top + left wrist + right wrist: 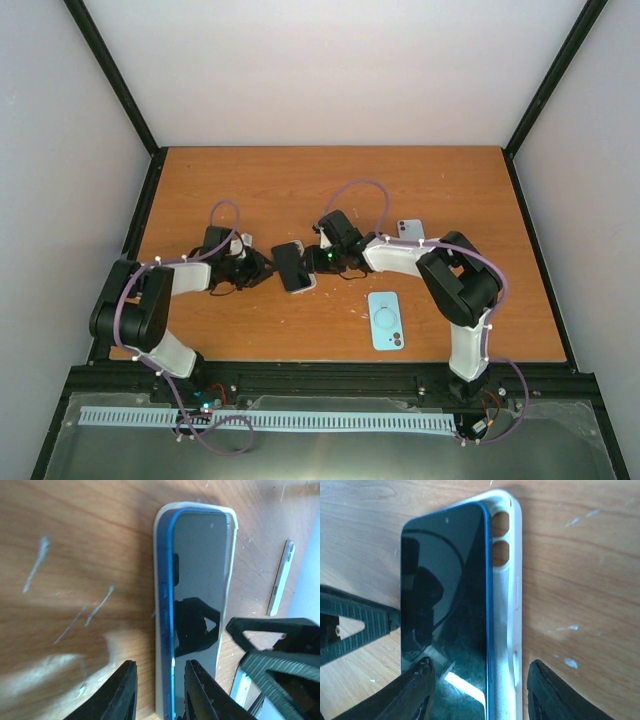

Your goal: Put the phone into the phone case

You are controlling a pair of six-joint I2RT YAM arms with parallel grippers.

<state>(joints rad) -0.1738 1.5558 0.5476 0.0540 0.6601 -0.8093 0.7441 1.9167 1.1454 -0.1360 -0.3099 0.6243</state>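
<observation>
A blue-edged phone (292,265) with a dark screen lies in a white case (301,287) at the table's middle. In the right wrist view the phone (445,590) sits shifted to the left, leaving the case's floor and camera holes (506,600) bare. My left gripper (263,268) is open. In its wrist view its fingers (160,695) straddle the phone's blue left edge (200,570) and the case wall (160,530) without touching them. My right gripper (318,258) is half open, with its fingers (480,695) on either side of the phone and case.
A light blue case (386,320) lies face down near the front right. Another pale phone or case (409,229) lies behind the right arm. The other gripper's black finger shows in each wrist view (280,645) (355,625).
</observation>
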